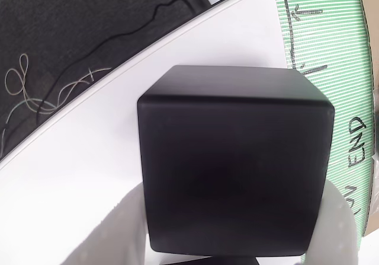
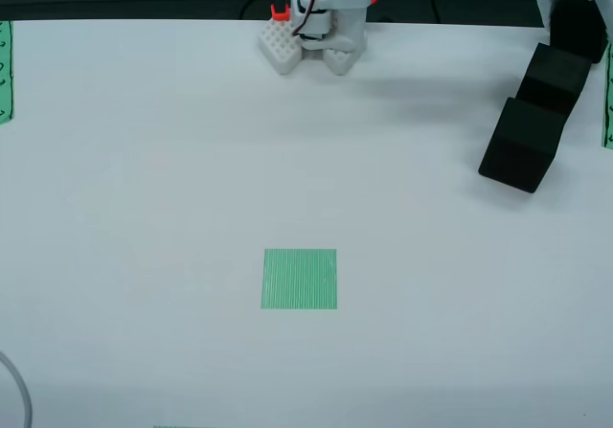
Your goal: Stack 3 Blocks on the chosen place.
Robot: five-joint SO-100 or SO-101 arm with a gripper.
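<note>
The white worktop [image 2: 144, 160] is smooth and matte, its far edge meeting a dark strip in the overhead view. At the middle of that far edge stands the white plastic arm base [image 2: 326, 21], cut off by the frame top, with an orange clip on it. Along the right edge a long green striped strip [image 1: 331, 69] with black handwriting runs out of frame; the wrist view reads "END" on it. Near the far right corner three matte black blocks [image 2: 536, 117] touch in a leaning row; the farthest is partly cut off and hard to separate from the others. The hand [image 1: 234, 229] shows as blurred white fingers [image 1: 121, 229] on either side of one block [image 1: 234, 170], apparently clamped on it, though contact is hidden. The small striped green square [image 2: 300, 279] lies bare near the worktop's middle, well apart from the blocks.
</note>
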